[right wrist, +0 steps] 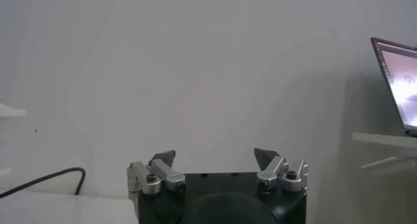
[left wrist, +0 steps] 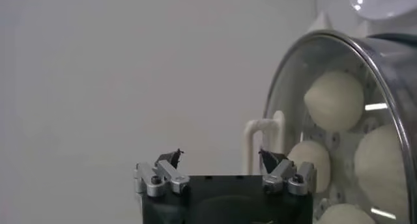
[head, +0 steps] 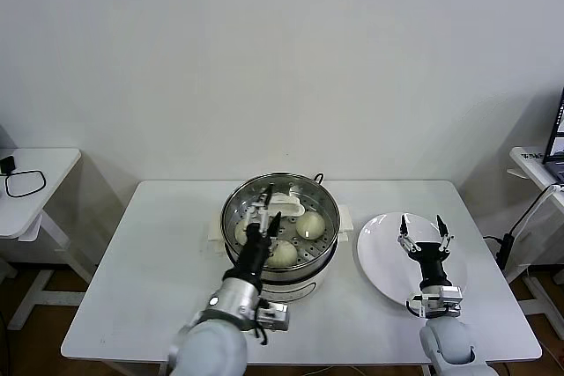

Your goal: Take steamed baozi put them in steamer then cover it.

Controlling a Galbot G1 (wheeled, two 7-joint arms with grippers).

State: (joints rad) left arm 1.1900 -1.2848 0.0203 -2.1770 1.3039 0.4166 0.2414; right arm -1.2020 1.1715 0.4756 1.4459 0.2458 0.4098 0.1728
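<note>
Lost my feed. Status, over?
Left claw open over lidded shiny steel steamer. Right claw open above empty white plate. Round off-white buns inside. Nothing blocking.

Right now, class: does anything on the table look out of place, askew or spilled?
Nothing stands out. The lid sits on the steamer, the baozi lie inside, and the plate lies flat beside it. The left gripper is open above the lid; the right gripper, open over the plate.
</note>
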